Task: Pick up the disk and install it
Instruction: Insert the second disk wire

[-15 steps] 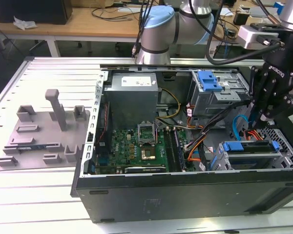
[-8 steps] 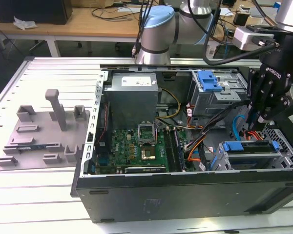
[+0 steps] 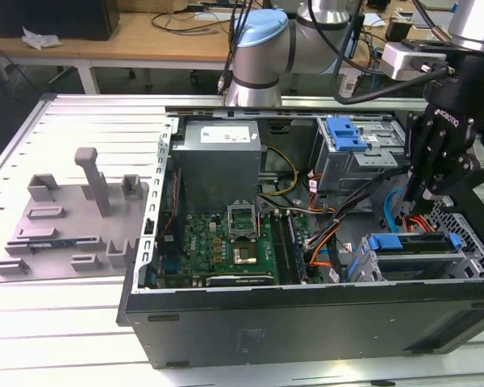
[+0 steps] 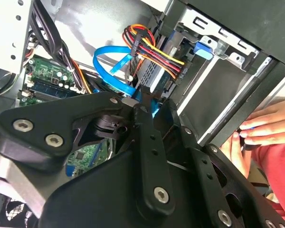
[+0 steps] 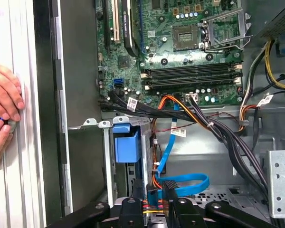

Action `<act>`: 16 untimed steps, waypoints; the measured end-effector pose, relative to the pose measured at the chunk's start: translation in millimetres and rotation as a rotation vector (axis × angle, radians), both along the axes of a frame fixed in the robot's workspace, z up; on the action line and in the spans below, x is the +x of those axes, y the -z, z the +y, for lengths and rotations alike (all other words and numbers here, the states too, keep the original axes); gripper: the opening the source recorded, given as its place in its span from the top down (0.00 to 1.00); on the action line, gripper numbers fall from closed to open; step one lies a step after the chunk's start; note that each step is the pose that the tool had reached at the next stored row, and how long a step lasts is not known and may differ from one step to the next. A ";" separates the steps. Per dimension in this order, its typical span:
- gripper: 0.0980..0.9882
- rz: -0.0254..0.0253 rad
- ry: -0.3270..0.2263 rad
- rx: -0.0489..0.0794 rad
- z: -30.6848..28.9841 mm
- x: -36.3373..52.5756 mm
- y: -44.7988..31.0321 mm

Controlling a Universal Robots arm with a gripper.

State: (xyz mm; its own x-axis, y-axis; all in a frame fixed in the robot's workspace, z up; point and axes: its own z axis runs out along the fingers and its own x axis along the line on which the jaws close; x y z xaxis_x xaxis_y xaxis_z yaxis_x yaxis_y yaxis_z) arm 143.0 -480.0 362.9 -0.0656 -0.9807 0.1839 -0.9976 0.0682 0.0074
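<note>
We cannot tell our black claw's grip; it dips inside the open grey computer case, beside the blue-edged silver disk seated in its bay.

The gripper hangs inside the open computer case, close to the drive cage. Cable bundles and a blue ribbon cable crowd the passage around it. A person's hand rests outside the case wall.
</note>
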 end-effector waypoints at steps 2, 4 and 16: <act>0.78 0.0000 0.000 -0.001 0.1 0.0 0.0; 0.93 0.0000 0.000 -0.001 0.1 0.0 0.0; 0.93 0.0000 0.000 0.011 -13.3 0.0 0.0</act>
State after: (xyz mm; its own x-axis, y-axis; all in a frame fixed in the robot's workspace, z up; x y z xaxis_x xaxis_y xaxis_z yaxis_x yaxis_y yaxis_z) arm 143.0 -493.3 362.9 -0.0656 -0.9827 0.1735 -0.9976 0.0680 0.0082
